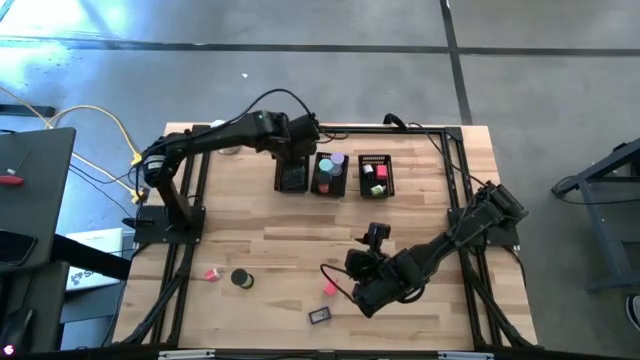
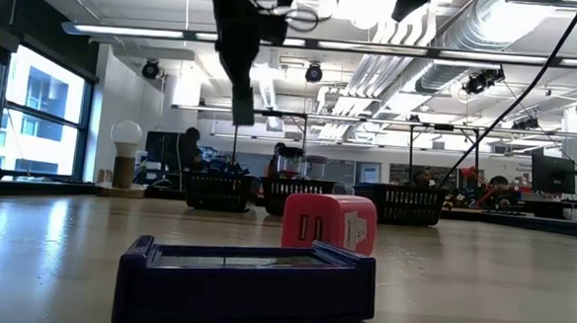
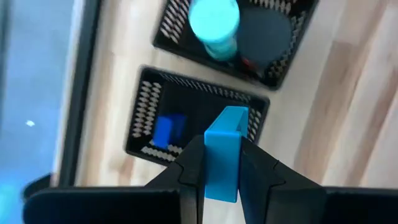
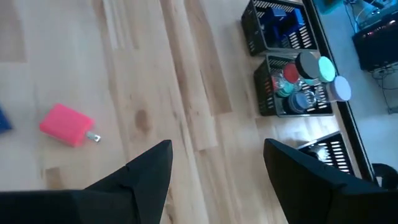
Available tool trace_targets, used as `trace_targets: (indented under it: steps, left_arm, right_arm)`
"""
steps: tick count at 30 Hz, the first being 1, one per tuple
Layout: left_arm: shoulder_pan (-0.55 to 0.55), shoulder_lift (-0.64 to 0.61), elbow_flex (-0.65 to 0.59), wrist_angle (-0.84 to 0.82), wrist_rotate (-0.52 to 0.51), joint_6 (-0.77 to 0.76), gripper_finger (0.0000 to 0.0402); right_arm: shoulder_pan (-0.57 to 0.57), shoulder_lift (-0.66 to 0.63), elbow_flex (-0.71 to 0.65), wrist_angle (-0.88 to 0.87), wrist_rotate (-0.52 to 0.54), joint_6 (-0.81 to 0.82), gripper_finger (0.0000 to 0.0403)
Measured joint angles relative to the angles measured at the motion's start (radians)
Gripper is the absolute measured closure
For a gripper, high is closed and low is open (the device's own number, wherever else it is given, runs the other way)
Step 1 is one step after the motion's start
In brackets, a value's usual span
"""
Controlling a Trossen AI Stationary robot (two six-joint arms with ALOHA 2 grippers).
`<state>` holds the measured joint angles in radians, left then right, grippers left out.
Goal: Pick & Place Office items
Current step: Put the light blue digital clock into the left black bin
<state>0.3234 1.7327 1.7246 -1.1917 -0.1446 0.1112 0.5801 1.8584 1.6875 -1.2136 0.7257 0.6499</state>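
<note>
My left gripper (image 1: 292,160) reaches to the table's far side and hangs over the leftmost black mesh bin (image 3: 186,118), shut on a light blue block (image 3: 222,155). A darker blue piece (image 3: 165,130) lies inside that bin. My right gripper (image 4: 217,152) stands open above bare wood at the near right, holding nothing. A pink block with a small metal tip (image 4: 65,124) lies on the table beside it. A dark blue flat box (image 1: 320,316), a black round roll (image 1: 241,279) and another pink piece (image 1: 211,273) rest on the near part of the table. My left gripper pinches the light blue block by its two broad sides (image 3: 211,168) between the two fingers. The fingers come from above, slanting down. The block's free end (image 3: 233,118) sticks out past the fingertips, and the block is lifted clear over the leftmost bin.
Three black mesh bins stand in a row at the far side: the leftmost one (image 1: 292,177), the middle one (image 1: 330,173) with round things in it, and the right one (image 1: 375,175) with small coloured pieces. Open wood lies between the bins and the near items.
</note>
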Motion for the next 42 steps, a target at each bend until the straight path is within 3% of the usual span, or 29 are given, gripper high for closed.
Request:
trace_targets:
  steps: [19,42]
  left_arm:
    - [0.071,0.145,-0.024,0.104,0.001,0.076,0.0350]
    - [0.059,0.143,-0.248,0.334,-0.050,0.125,0.0350]
  right_arm:
    - [-0.024,0.000,0.000,-0.039,0.000,-0.026,0.0160]
    - [-0.011,0.000,0.000,-0.023,-0.023,-0.023,0.0160]
